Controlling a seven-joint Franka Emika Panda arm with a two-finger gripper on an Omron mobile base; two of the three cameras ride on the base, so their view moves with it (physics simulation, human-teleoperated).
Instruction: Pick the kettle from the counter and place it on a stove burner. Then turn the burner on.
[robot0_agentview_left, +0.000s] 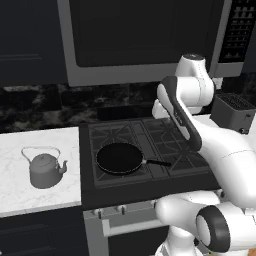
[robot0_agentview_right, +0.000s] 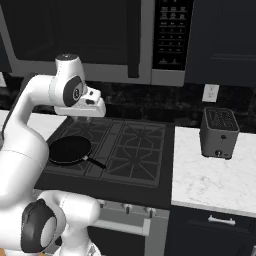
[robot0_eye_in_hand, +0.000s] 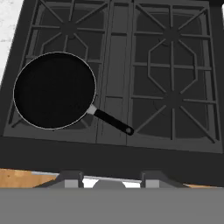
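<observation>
- Closest to the hand camera is the front edge of the black cooktop (robot0_eye_in_hand: 118, 153), with the frying pan (robot0_eye_in_hand: 54, 90) on its front left grate and its handle angled toward the middle.
- White marble-look bench (robot0_agentview_left: 15, 190) to the left of the cooktop carries the kettle (robot0_agentview_left: 45, 169) — upright, wire handle arched up, well apart from the arm.
- Tool (robot0_agentview_right: 89, 118) hangs high over the front edge of the cooktop; whether its fingers are apart or closed I cannot tell, and nothing seems to be in them.
- Step in hand, as I judge it: the reach for the kettle, not yet begun.
- Next move calls for a swing left and down to the wire handle — then a carry to a free stove burner (robot0_eye_in_hand: 173, 98), since the pan takes the front left one.
</observation>
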